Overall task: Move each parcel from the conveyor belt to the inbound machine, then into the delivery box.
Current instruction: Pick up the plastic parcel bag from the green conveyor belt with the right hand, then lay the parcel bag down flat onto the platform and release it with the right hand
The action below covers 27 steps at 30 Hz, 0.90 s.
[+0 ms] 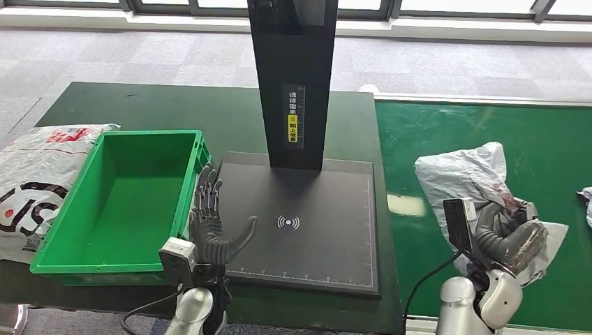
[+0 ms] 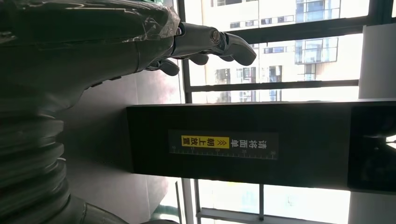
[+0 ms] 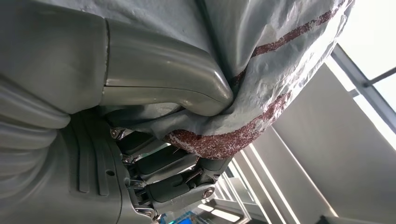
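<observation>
Grey crinkled plastic parcel [image 1: 475, 181] with dark red markings lies on the green conveyor belt [image 1: 558, 153], with the right hand [image 1: 509, 237] on its near edge; the right wrist view shows the thumb and fingers [image 3: 163, 163] clamped on the bag's film; the left hand [image 1: 213, 227] hovers with fingers spread apart, holding nothing, over the near left corner of the black inbound machine plate [image 1: 314, 230], beside the green plastic delivery box [image 1: 70, 258]; a white printed bag [image 1: 35, 181] lies left of that box.
</observation>
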{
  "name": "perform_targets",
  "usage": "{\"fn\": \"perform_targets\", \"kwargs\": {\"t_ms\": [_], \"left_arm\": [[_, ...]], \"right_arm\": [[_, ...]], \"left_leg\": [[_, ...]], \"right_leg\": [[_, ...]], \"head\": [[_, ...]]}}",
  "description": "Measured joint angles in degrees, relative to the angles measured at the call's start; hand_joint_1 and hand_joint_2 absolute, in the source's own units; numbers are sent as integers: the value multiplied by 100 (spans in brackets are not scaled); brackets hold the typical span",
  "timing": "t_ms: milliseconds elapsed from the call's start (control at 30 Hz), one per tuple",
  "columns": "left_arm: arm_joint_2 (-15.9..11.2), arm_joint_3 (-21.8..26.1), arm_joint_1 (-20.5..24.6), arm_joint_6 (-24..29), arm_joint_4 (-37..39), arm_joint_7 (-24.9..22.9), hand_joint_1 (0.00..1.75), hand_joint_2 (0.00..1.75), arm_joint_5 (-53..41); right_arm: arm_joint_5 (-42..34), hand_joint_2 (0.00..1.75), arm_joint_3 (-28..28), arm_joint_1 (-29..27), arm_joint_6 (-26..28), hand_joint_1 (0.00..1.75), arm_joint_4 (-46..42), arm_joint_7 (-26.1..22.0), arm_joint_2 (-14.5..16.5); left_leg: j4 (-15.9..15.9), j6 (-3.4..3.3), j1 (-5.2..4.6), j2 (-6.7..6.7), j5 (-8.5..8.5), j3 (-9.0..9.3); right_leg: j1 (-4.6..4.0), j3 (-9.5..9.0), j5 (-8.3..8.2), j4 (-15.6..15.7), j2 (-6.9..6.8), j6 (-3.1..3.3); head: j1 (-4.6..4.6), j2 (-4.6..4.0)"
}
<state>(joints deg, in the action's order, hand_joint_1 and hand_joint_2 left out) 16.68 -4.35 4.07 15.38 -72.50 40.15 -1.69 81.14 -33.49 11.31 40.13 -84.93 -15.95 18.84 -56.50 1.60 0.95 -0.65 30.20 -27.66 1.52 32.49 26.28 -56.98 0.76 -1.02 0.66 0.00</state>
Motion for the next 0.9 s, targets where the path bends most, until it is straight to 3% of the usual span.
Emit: {"fn": "perform_targets", "kwargs": {"t_ms": [167,433,600,900], "left_arm": [[0,0,0,-65,-5,0,0,175,-90],[0,0,-12,-113,-83,2,0,175,-182],[0,0,-17,-114,-119,2,0,175,-185],[0,0,-34,-126,-184,2,0,175,-220]], "right_arm": [[-151,175,819,-114,0,175,-276,-243,-3],[396,175,2459,-254,-1,175,-408,92,-55],[392,175,2835,-312,0,175,-420,72,-72],[318,175,3002,-414,-2,175,-420,-29,-85]], "left_leg": [[1,0,1,10,0,1],[1,1,1,12,0,1],[0,0,0,12,0,-1],[0,0,0,12,1,-3]], "right_leg": [[-1,2,0,-2,10,0],[-1,8,-1,-4,12,1],[0,8,0,-3,12,1],[0,8,0,-3,12,1]], "head": [[1,0],[2,0],[2,0],[2,0]]}}
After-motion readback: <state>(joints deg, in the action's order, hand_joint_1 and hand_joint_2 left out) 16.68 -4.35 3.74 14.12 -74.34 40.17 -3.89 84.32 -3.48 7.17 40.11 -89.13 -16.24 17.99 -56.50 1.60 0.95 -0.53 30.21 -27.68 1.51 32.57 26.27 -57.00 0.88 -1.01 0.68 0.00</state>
